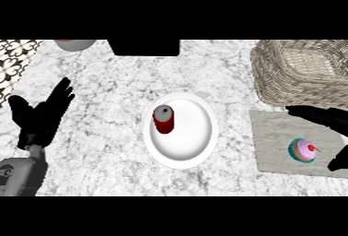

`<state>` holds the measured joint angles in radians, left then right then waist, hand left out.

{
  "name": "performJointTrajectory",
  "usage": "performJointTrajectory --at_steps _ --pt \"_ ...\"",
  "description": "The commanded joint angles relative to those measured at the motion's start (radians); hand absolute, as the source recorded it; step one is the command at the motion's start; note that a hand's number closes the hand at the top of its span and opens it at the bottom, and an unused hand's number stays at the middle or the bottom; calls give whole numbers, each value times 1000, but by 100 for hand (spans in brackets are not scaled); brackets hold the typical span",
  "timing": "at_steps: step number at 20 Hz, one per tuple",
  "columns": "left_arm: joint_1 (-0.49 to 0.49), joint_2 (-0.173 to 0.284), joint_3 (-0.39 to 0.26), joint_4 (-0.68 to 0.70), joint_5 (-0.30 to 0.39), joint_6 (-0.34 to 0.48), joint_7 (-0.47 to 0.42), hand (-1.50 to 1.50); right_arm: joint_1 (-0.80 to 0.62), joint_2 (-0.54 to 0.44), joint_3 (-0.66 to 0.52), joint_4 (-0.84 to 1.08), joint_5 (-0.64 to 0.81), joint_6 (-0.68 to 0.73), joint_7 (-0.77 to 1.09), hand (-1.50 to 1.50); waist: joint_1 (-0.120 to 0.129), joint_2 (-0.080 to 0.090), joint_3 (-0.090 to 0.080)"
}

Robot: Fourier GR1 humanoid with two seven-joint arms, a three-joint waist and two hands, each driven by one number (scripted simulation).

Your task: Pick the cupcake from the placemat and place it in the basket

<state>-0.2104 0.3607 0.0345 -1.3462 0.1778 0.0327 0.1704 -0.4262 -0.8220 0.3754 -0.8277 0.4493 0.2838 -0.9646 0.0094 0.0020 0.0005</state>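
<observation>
A cupcake (303, 150) with pink frosting, a teal wrapper and a red cherry sits on the grey placemat (275, 138) at the right. My right hand (327, 119) comes in from the right edge, open, its fingers stretched over the placemat above the cupcake and its thumb (339, 162) below it; nothing is held. The woven basket (272, 73) stands at the back right, just beyond the placemat. My left hand (39, 114) rests open at the left, fingers up.
A white plate (197, 147) in the middle carries a red can (163, 119) standing on it. A dark box (144, 47) and a bowl (73, 44) sit at the far edge. Patterned tiles (15, 60) show at the far left.
</observation>
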Motion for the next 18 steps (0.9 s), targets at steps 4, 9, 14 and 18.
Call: performJointTrajectory --at_steps 4,9,14,18 --pt "48 -6 13 -46 0 -16 14 0 4 7 11 40 33 38 -143 -150 3 -1 0" --pt "12 -24 9 -88 -10 -12 75 0 -34 70 6 128 109 -33 -120 -150 6 1 0" --pt "14 -25 34 -29 -31 -38 32 0 26 72 -17 112 148 -89 -153 -150 -5 -1 0" --pt "18 -32 39 -61 -46 -8 44 0 74 98 43 41 231 -213 -124 150 -6 -2 0"
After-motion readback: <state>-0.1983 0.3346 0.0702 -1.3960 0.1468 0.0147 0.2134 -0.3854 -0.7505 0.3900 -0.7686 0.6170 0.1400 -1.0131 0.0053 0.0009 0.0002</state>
